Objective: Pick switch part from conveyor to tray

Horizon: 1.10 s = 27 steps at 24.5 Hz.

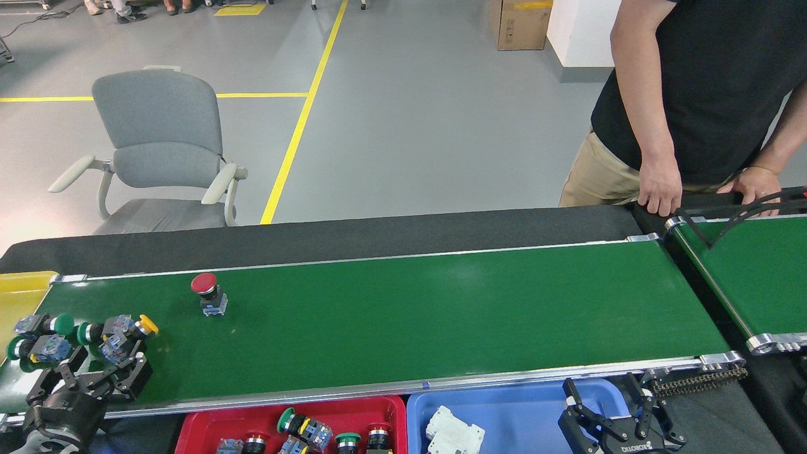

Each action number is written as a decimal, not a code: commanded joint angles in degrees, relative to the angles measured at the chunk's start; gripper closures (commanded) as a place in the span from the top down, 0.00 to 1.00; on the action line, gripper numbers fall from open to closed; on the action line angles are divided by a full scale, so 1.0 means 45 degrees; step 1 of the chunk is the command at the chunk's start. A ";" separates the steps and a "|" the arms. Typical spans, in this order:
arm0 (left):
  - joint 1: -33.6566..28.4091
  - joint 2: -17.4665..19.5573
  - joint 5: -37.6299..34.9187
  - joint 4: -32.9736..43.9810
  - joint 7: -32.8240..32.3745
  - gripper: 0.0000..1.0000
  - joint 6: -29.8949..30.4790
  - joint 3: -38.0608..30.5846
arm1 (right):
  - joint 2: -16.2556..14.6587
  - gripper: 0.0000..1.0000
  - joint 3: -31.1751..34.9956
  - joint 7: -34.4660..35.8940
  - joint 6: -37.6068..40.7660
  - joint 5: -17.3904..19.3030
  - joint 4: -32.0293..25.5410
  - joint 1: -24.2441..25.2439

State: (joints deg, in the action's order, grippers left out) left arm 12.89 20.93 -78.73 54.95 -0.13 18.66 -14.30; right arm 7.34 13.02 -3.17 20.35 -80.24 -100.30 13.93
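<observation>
The conveyor (410,315) carries several switch parts. One with a red cap (207,291) stands alone left of the middle. A cluster lies at the belt's far left: three green-capped ones (38,334) and a yellow-capped one (123,334). My left gripper (104,369) is open at the belt's near left corner, its fingertips just short of the yellow-capped one. My right gripper (602,388) hangs open over the blue tray (523,407), nothing in it. The red tray (391,407) below the belt holds several switch parts.
A yellow bin (22,287) sits past the belt's left end. A second green belt (756,271) continues in line at the right. A person (693,94) stands behind it, hands on the table edge. A grey chair (157,145) is beyond the table.
</observation>
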 commanded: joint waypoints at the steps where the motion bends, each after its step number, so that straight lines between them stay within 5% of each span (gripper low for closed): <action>1: 0.0632 0.0193 -0.0023 -0.0590 0.0262 0.88 -0.0241 0.0248 | -0.0087 0.99 -0.0022 0.0021 0.0048 0.0038 -0.0133 -0.0087; 5: 0.0808 0.0134 0.0016 -0.1098 0.0555 0.33 -0.0534 0.0404 | -0.0126 0.99 -0.0022 0.0021 0.0088 0.0038 -0.0133 -0.0068; 6: 0.0789 0.0075 0.0036 -0.1098 0.0614 0.28 -0.0534 0.0404 | -0.0126 0.99 -0.0022 0.0021 0.0068 0.0077 -0.0133 -0.0068; 10: 0.0066 -0.0081 0.0055 -0.0492 0.1415 0.13 -0.0417 0.0502 | -0.0146 0.99 -0.0022 0.0021 0.0009 0.0077 -0.0133 0.0010; 16: -0.4270 -0.1136 0.0504 0.5836 0.1571 0.08 0.0501 0.0775 | -0.0204 0.99 0.0076 0.0021 -0.0049 0.0116 -0.0133 -0.0009; 20: -0.8040 -0.1819 0.0387 1.0094 0.1473 0.17 0.1810 0.1303 | -0.0244 0.99 0.0056 0.0021 0.0009 0.0116 -0.0133 -0.0009; 24: -0.9172 -0.2972 0.0387 1.0426 0.1512 0.94 0.2200 0.2572 | -0.0283 0.99 0.0193 0.0021 -0.0049 0.0136 -0.0153 -0.0048; 27: -0.9250 -0.3186 0.0387 1.0426 0.1571 0.99 0.2122 0.2318 | -0.0302 0.99 0.0193 0.0021 -0.0049 0.0136 -0.0172 -0.0029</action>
State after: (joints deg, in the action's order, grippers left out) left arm -28.69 6.55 -76.96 101.06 6.16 28.06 -3.14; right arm 6.34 13.68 -3.19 20.03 -79.85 -100.28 14.12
